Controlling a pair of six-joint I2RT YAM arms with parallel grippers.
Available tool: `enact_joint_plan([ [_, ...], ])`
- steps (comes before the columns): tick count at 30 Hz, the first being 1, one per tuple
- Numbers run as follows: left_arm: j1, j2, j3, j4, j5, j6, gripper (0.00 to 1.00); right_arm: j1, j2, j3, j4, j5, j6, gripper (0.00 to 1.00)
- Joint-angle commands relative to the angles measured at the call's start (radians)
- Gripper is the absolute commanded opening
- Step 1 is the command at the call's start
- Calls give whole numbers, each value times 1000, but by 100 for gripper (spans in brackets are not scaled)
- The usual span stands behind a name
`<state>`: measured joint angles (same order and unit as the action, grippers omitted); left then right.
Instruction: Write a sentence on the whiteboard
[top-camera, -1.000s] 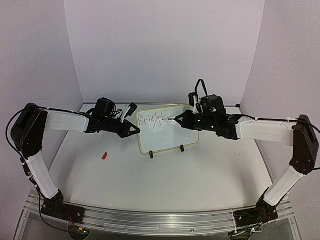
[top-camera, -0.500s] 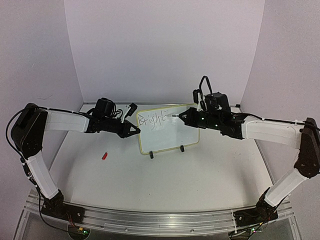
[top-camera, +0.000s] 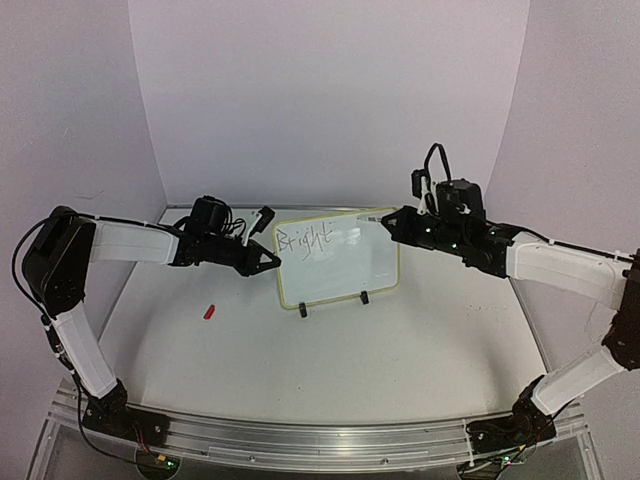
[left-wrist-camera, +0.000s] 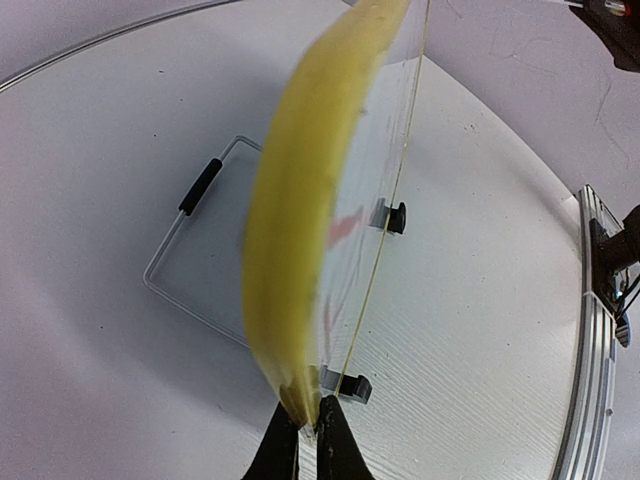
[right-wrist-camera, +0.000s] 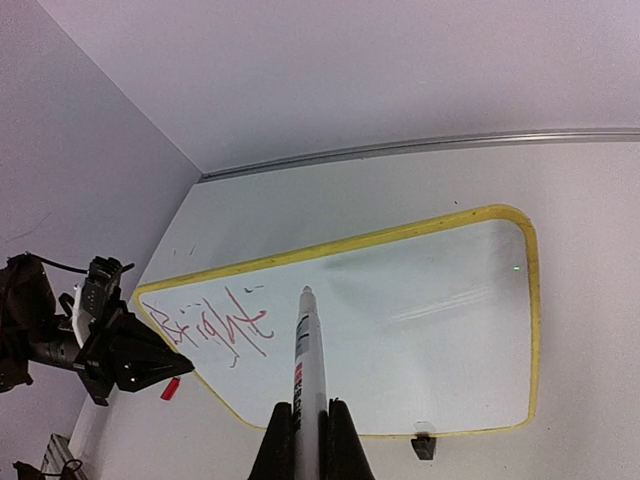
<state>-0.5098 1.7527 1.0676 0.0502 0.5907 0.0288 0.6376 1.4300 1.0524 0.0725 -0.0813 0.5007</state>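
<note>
Table (top-camera: 400, 350): white; a small red cap (top-camera: 209, 311) lies left of centre, in front of the board.
Clip feet (top-camera: 303, 309): two, black, under the board's lower rim.
Whiteboard (top-camera: 345, 265): stands upright mid-table, leaning back on its wire stand (left-wrist-camera: 200, 187), yellow rim facing the arms.
Left gripper (top-camera: 275, 261): clamped together on the whiteboard's left rim, about halfway up.
Sentence (top-camera: 305, 238): only "Bright" is written, in thin strokes at the upper left of the board.
Right gripper (right-wrist-camera: 306, 425): closed on a white marker (right-wrist-camera: 306, 345), at the board's upper right.
Marker tip: points at the board just right of the word; contact cannot be told.
</note>
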Motion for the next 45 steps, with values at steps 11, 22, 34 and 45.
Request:
enact_joint_plan([
  [11, 7, 16, 3, -30, -88, 35, 0, -30, 32, 41, 23, -50, -13, 0],
  [22, 6, 16, 2, -33, -92, 41, 0, -36, 75, 62, 47, -55, -7, 0],
  [34, 6, 26, 10, -32, -90, 40, 0, -41, 96, 95, 56, -69, -15, 0],
  [45, 6, 31, 19, -32, -90, 43, 0, -40, 118, 59, 52, -105, -3, 0],
])
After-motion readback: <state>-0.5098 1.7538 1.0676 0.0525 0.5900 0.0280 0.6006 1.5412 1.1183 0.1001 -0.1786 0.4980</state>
